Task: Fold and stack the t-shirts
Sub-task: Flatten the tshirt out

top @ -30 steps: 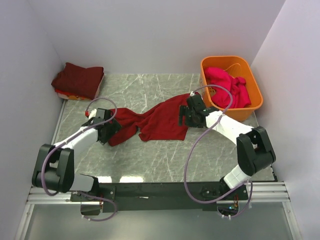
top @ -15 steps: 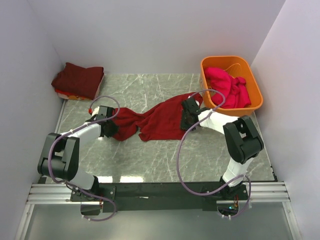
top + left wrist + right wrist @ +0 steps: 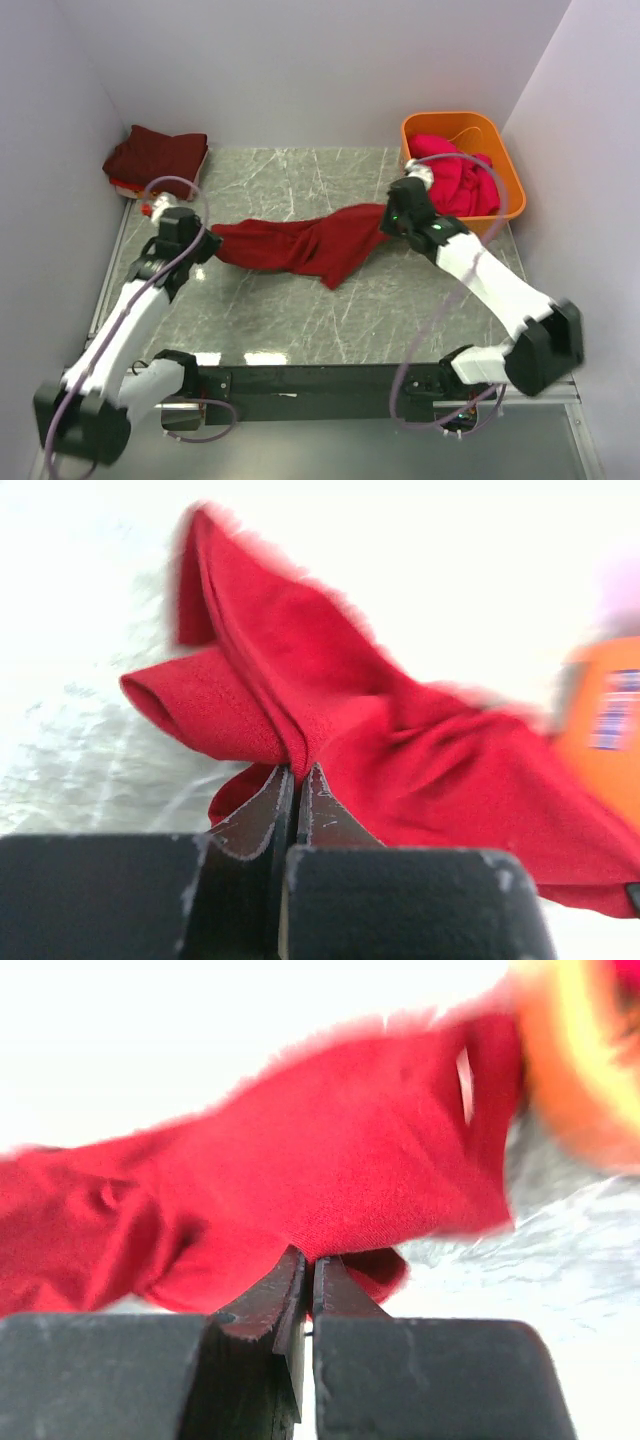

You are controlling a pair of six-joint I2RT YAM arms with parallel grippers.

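A dark red t-shirt (image 3: 300,245) hangs stretched between my two grippers above the middle of the marble table (image 3: 300,310). My left gripper (image 3: 205,243) is shut on its left end, the cloth (image 3: 400,750) pinched between the fingertips. Over on the right, my right gripper (image 3: 388,218) is shut on the other end, with red cloth (image 3: 330,1170) bunched at the jaws. A folded maroon t-shirt (image 3: 158,158) lies at the back left corner. A magenta-pink t-shirt (image 3: 455,175) is heaped in the orange tub (image 3: 510,180).
The orange tub stands at the back right, close behind my right wrist. The folded maroon shirt rests on something orange and white (image 3: 135,190). White walls close in the table on three sides. The arms' base rail (image 3: 320,385) runs along the near edge.
Both grippers have shut on the dark red shirt and risen, both moving back, pulling the crumpled cloth into a taut band off the table.
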